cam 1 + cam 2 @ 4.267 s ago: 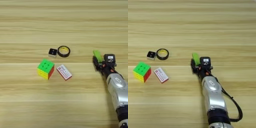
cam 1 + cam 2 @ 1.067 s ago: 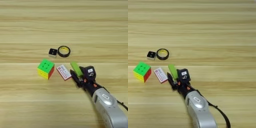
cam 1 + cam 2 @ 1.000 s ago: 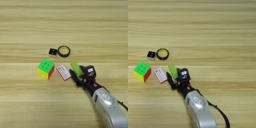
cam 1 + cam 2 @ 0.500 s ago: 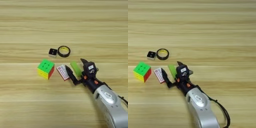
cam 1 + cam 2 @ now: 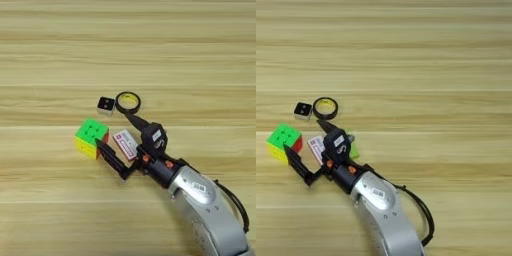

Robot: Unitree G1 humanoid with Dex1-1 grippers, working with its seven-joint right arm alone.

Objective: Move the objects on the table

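Right pincer (image 5: 116, 130) low, fingers spread wide apart

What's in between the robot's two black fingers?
The red-and-white box lies between the gripper's spread fingers, best seen in the left eye view. The cube sits just left of the lower finger.

Light-wood table (image 5: 60, 45) filling both views edge to edge, horizontal plank-like grain stripes, evenly lit, faint soft shadows.
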